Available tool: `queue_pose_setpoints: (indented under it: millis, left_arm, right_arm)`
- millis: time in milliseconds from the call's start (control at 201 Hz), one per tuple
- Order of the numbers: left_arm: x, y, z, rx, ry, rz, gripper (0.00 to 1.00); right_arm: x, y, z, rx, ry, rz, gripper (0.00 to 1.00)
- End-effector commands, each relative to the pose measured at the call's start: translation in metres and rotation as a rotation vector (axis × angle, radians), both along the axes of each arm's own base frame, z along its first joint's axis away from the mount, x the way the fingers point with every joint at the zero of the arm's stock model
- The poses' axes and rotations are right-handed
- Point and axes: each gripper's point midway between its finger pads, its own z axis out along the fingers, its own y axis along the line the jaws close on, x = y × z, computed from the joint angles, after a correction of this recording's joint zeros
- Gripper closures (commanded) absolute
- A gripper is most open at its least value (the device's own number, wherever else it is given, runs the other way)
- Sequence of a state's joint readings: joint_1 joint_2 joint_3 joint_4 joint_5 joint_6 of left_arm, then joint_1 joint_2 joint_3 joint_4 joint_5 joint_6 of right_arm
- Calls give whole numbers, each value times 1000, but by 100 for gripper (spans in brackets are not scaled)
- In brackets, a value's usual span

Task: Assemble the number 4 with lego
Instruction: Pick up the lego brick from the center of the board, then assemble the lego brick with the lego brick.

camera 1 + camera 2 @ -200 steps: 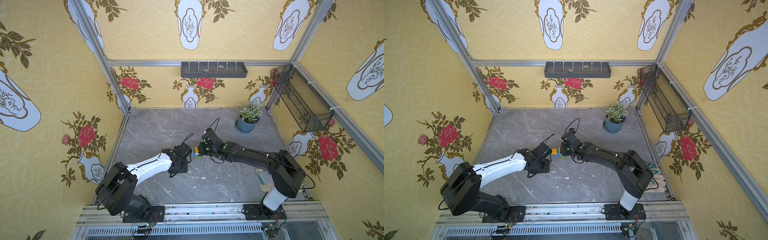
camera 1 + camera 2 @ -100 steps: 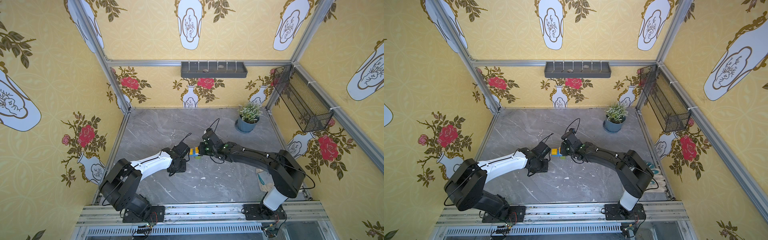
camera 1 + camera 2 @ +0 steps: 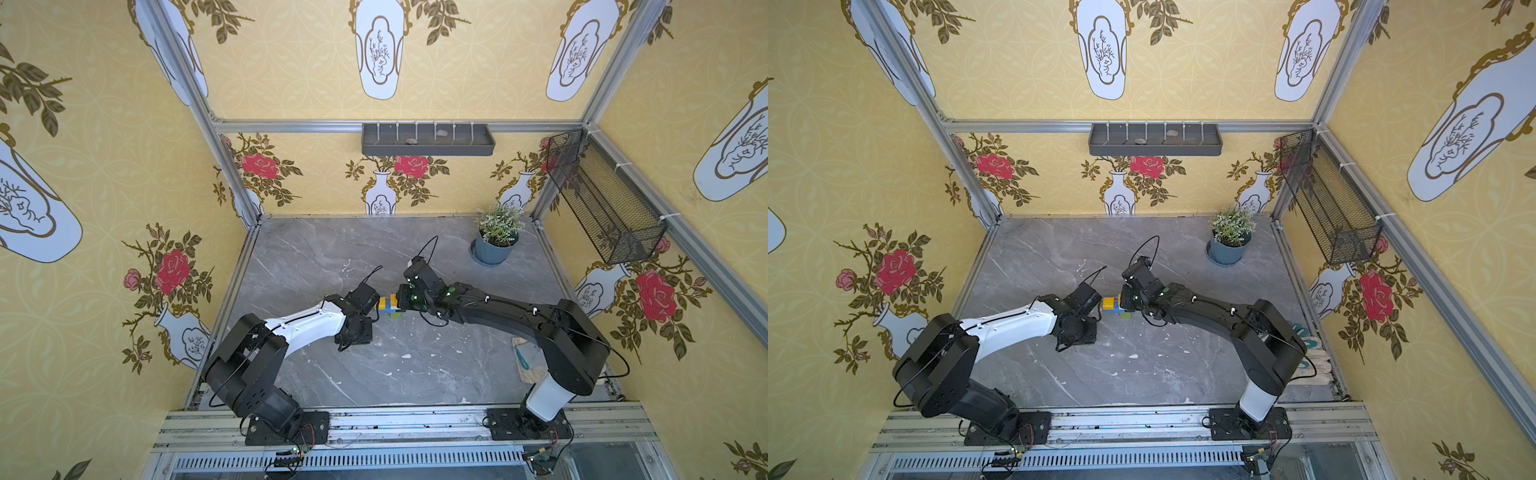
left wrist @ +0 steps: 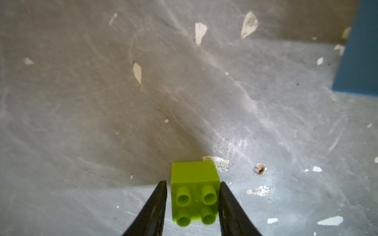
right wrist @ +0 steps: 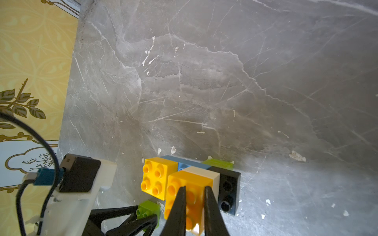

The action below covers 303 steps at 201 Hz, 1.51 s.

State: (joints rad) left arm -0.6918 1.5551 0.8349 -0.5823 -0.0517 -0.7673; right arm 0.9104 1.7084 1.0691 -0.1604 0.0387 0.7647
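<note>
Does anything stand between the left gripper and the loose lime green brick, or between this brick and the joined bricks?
Nothing visible. The left gripper has its jaws on either side of the lime green brick, and only a strip of bare table separates it from the joined bricks. The right gripper is over their yellow brick.

In both top views the number 4 (image 3: 388,305) (image 3: 1113,304) is too small to sort brick by brick, and its right end is hidden under the right arm (image 3: 419,291) (image 3: 1142,291). In the right wrist view the blue bar (image 5: 171,159) shows only a sliver behind other bricks, and the right gripper (image 5: 194,187) covers part of a yellow brick (image 5: 190,179). In the left wrist view a blurred blue block (image 4: 360,51) is cut off at the edge. Whether the left gripper (image 4: 192,182) actually presses the lime green brick (image 4: 194,175) is unclear.
</note>
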Motion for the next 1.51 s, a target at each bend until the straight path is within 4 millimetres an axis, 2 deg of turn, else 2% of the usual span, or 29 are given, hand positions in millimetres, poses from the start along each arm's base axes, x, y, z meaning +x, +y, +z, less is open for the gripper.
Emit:
queue_pose_setpoints:
  millis: [0, 174, 299, 378, 513, 602, 896, 1319, 1503]
  left_arm:
    - [-1, 2, 1, -5, 0, 5, 62]
    - [4, 0, 17, -11, -30, 1, 64]
    - [5, -3, 29, -20, -30, -8, 72]
    - [11, -9, 60, -63, -83, -15, 72]
    - [33, -19, 119, -120, -221, -36, 68]
    - [51, -27, 138, -127, -256, -47, 67]
    - [77, -53, 115, -122, -156, -80, 70]
    - [84, -62, 85, -91, -75, -101, 71]
    - [83, -63, 81, -91, -65, -103, 72]
  right_arm:
    - [-74, -84, -71, -398, 342, 28, 86]
    - [-73, -84, -71, -396, 341, 28, 86]
    - [-73, -83, -72, -394, 340, 27, 86]
    - [-75, -84, -72, -395, 342, 26, 86]
    - [-75, -85, -74, -394, 344, 26, 86]
    - [-75, -83, -76, -391, 345, 24, 87]
    - [-73, -81, -74, -385, 339, 25, 87]
    - [-75, -83, -77, -386, 342, 27, 87]
    - [-76, -84, -77, -386, 341, 28, 87]
